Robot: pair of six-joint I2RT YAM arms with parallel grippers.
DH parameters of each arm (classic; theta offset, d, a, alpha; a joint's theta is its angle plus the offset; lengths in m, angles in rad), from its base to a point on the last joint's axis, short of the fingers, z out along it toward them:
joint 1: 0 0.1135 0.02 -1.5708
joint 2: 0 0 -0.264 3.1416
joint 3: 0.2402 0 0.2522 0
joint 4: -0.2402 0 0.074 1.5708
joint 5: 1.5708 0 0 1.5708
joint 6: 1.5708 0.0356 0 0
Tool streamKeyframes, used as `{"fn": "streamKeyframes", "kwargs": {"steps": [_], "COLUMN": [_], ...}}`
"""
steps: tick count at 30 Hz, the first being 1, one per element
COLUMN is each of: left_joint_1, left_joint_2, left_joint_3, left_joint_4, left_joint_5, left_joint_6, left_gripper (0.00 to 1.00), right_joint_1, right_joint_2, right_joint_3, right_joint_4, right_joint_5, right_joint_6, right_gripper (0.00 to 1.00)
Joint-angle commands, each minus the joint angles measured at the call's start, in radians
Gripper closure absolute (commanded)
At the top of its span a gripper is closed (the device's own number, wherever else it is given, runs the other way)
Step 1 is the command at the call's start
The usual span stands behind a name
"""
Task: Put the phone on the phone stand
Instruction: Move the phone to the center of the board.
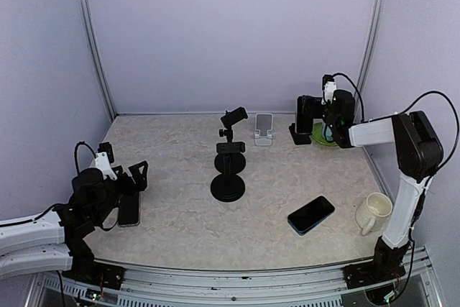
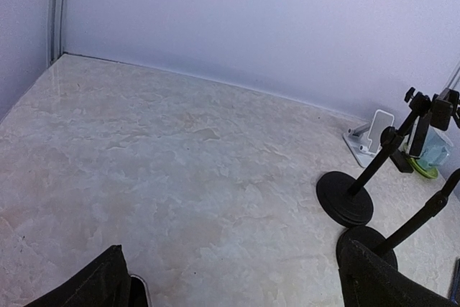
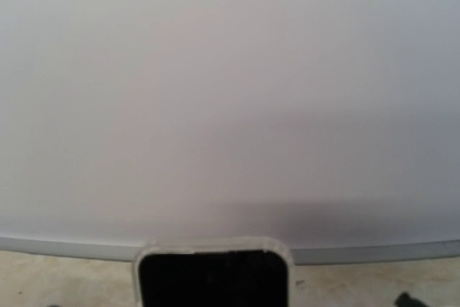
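**Both grippers spread wide, phone lying flat by the left arm**

I am watching the left gripper [image 1: 131, 180] hanging low over the near left of the table [image 1: 180, 228]. Its fingers [image 2: 93, 284] are spread wide with nothing between them. A black phone [image 1: 129, 213] is lying flat just beside it. A second phone [image 1: 310, 214], dark with a blue edge, is lying near the cream mug [image 1: 374, 211]. The white phone stand [image 1: 264, 129] is sitting at the back, beyond the black clamp stands [image 1: 228, 177]. The right gripper [image 1: 310, 114] is reaching toward the back right corner, jaws wide. Its camera is showing only an upright dark slab [image 3: 213, 278], and I cannot tell whether the gripper is touching it.
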Motion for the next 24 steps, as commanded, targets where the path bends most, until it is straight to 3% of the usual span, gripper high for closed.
{"fn": "streamKeyframes", "kwargs": {"steps": [1,14,24], "left_joint_1": [0.007,0.007,0.009], "left_joint_2": [0.014,0.028,0.129], "left_joint_3": [-0.013,0.081,0.225], "left_joint_4": [0.022,-0.136,-0.465], "left_joint_5": [0.011,0.007,-0.086], "left_joint_6": [-0.019,-0.102,-0.271], "left_gripper": [0.01,0.01,0.01], "right_joint_1": [-0.008,-0.008,0.044], "right_joint_2": [-0.101,-0.335,-0.466], "right_joint_3": [-0.013,-0.156,-0.254], "right_joint_4": [-0.158,-0.396,-0.476], "right_joint_5": [0.026,-0.058,-0.116], "right_joint_6": [0.053,0.201,0.217], "right_gripper": [0.0,0.0,0.0]}}
